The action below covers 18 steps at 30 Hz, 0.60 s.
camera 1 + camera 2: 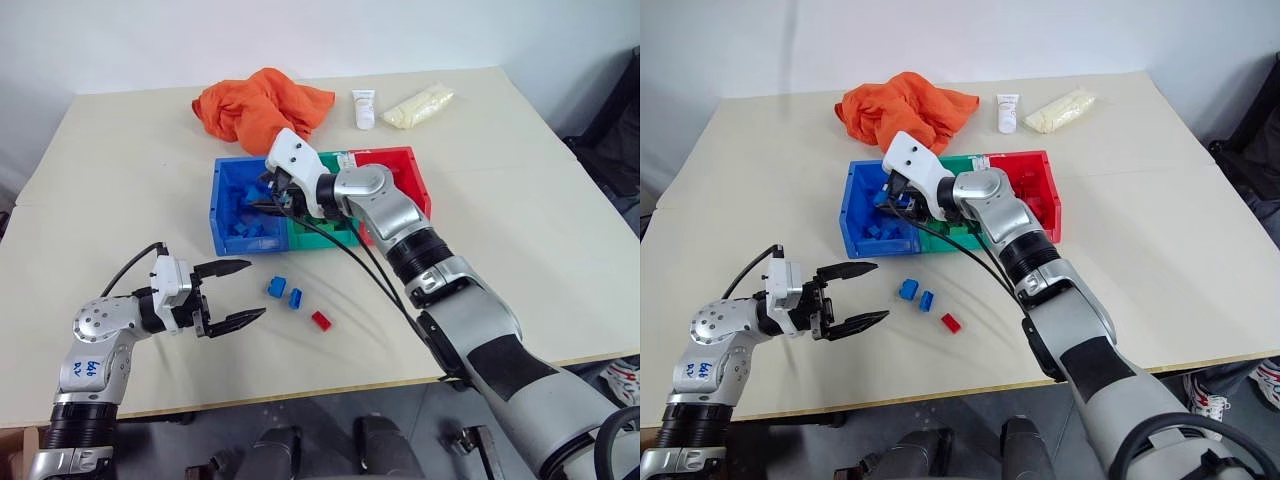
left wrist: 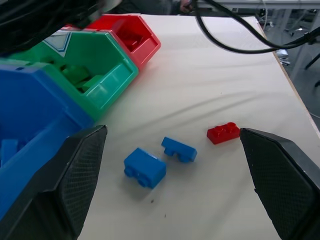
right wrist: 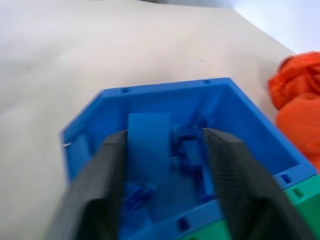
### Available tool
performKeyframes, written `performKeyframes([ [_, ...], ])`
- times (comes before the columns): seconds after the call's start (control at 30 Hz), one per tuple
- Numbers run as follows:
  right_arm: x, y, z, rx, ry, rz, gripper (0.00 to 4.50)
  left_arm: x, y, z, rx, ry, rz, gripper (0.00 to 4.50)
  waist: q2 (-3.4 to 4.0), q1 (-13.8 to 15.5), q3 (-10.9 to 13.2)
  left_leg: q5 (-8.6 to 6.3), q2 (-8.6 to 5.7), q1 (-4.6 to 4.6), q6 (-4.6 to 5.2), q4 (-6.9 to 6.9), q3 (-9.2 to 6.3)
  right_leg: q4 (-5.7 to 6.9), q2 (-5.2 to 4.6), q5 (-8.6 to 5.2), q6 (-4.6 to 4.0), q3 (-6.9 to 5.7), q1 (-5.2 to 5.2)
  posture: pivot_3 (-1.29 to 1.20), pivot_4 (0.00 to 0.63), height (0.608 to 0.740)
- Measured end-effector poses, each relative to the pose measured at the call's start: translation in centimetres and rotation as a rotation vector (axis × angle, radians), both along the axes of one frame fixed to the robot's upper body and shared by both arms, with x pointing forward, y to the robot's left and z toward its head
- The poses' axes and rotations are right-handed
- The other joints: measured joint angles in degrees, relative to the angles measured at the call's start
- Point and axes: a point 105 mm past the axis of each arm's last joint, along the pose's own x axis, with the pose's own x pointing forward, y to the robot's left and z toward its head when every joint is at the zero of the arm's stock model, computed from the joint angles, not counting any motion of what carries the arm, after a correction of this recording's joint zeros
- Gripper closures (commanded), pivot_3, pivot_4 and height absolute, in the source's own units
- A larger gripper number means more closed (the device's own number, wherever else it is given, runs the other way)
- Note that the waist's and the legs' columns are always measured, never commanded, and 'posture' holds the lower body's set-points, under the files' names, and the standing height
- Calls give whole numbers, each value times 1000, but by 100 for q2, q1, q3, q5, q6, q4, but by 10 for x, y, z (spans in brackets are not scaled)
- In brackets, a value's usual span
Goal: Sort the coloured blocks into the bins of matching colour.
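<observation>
The right gripper [image 1: 262, 195] hangs over the blue bin [image 1: 222, 215], fingers parted, a blue block between them, apparently dropping; the left gripper [image 1: 238, 292] waits wide open, empty; two blue blocks [image 1: 285, 292] and a red block [image 1: 321, 321] remain unsorted near the desk's front edge.

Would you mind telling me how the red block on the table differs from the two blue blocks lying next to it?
The red block is red and lies alone, nearest the table's front edge; the two blue blocks sit close together, farther back. The red block matches the red bin, the far end of the row, while the blue ones match the blue bin. All three rest loose on the table, outside any bin.
</observation>
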Motion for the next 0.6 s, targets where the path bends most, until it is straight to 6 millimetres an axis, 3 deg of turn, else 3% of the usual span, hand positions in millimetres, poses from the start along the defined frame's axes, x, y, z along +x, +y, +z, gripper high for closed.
performKeyframes([
  [0.1, 3, -2, -6, 1, -4, -7, 9, 0, 0, 0, 0, 0, 2, 0, 0, -36, 0, 0, -1, -1, 0, 2, -6, 1, 0, 0, 0, 3, 2, 0, 150, 740],
  [0.3, -2, -16, 17, 52, -97, 58, 9, 0, 0, 0, 0, -2, 2, 0, 0, -79, 0, -1, 0, 0, -2, 2, -13, 14, -1, 0, 0, 4, 0, 0, 150, 740],
  [0.37, -13, -34, 18, 61, -123, 125, 9, 1, -1, 1, -1, -7, 1, 0, 0, -60, 0, -2, -1, -1, -3, 5, -22, 15, -2, 0, 0, 2, 2, 0, 150, 740],
  [0.6, -64, -110, -18, -40, -25, 263, 9, 1, 0, 1, 1, -6, 5, 0, -1, 49, 0, -4, -3, -9, -1, 13, -18, -15, -5, 0, 1, 3, 3, 0, 150, 740],
])
